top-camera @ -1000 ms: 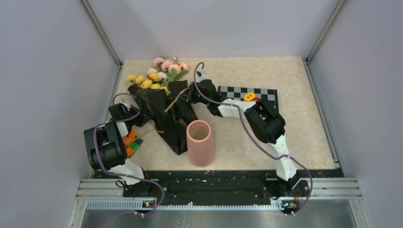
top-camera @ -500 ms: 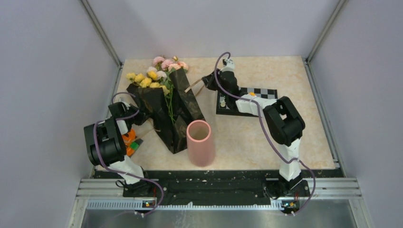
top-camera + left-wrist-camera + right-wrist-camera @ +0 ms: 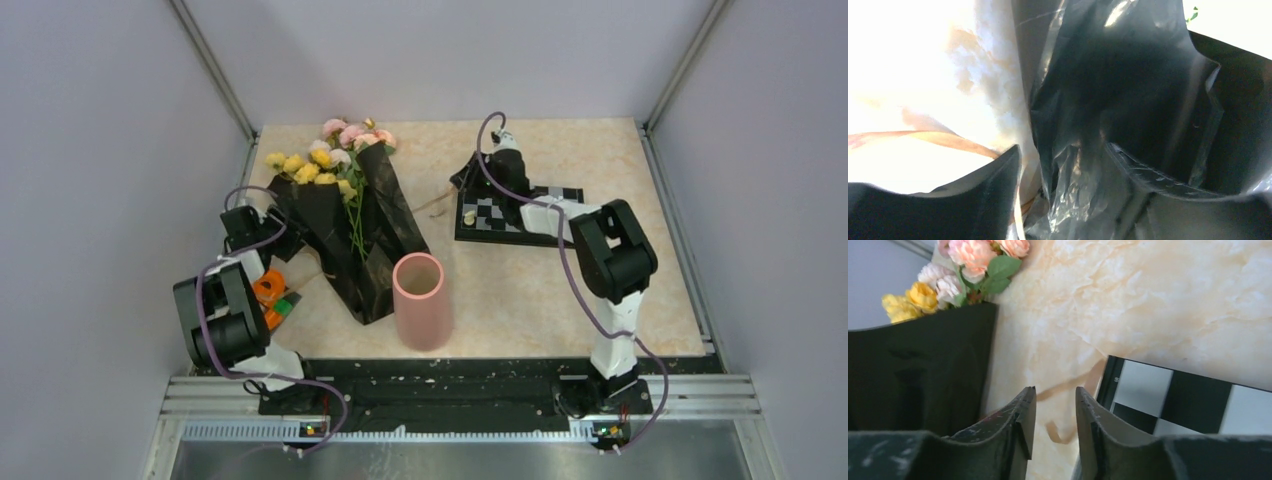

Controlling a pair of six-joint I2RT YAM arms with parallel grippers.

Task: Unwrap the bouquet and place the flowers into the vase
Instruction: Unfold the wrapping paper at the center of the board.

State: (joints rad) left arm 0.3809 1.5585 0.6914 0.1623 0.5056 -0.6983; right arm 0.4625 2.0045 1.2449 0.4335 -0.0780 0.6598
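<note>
Bouquet: lies wrapped at table left, blooms rearward, just beside upright vase. Left gripper: jaws well apart, black wrap in the gap, not pinched. Right gripper: narrowly parted, grips nothing, hangs over loose ribbon beside checkerboard.

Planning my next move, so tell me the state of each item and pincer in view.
Bouquet in black crinkled wrapping paper: lying on the table, paper fallen open, stems showing.
Pink, peach and yellow flowers: in the wrapping, none in the vase.
Thin tan ribbon: loose on the table, ungripped.
Tall matte pink vase: upright, empty.
Left pincer: open, wrapping between its fingers.
Right pincer: open, empty.
</note>
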